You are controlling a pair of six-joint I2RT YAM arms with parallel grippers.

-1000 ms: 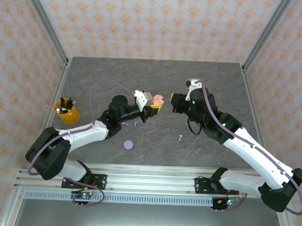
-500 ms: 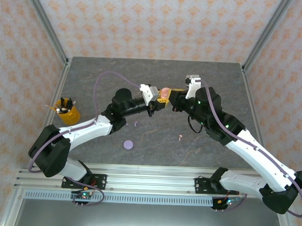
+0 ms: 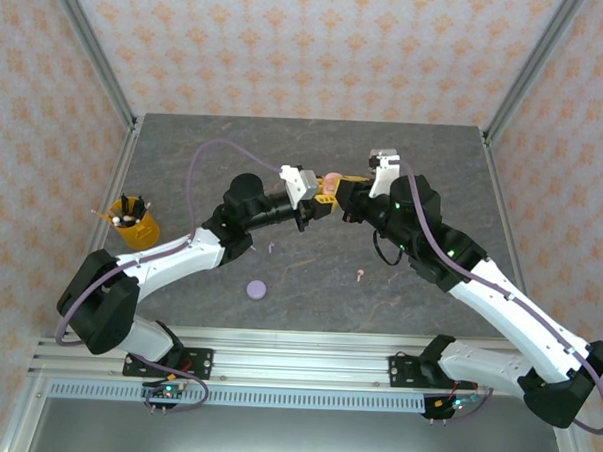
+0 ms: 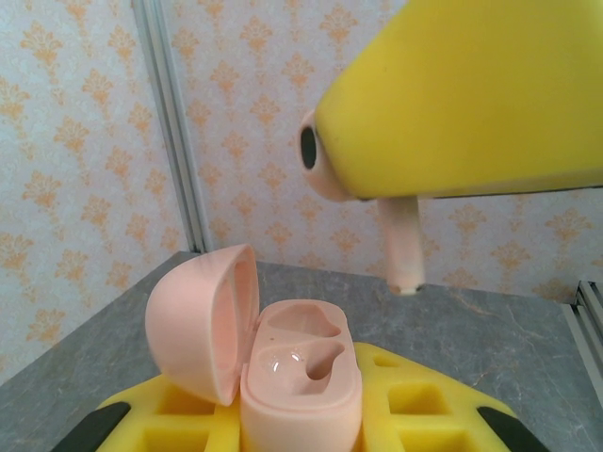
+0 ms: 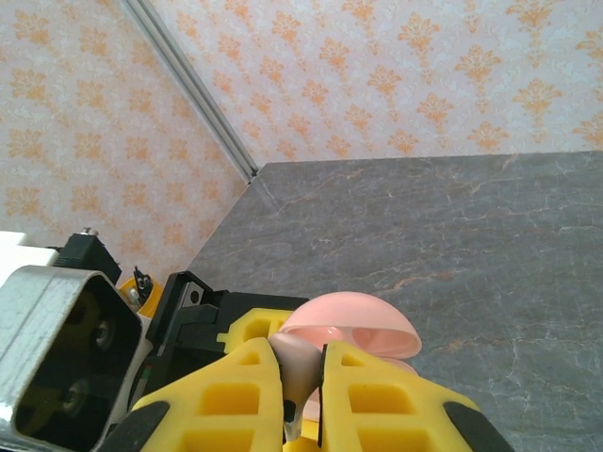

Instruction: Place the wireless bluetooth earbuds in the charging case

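Both arms meet in mid-air above the table. The left gripper has its yellow fingers pressed in on the base of the pink case and holds it upright. The lid is swung open to one side, and both moulded sockets sit bare and facing up.

Right above the case comes the right gripper, clamped tight on the pink earbud. The bud's head is squeezed between the pads and its stem hangs straight down below them. From the left wrist, the stem tip sits above the case and a little off to the side of the sockets, clear of the rim and not touching. From the right wrist, the case lid shows just beyond the pinched earbud.

Down on the table, on the arm-base side of the case, a lilac earbud lies below the left gripper. A second pink earbud lies well apart from the case, under the right arm. A lilac round case sits shut, nearer the bases. Far to the left of the case stands a yellow cup.
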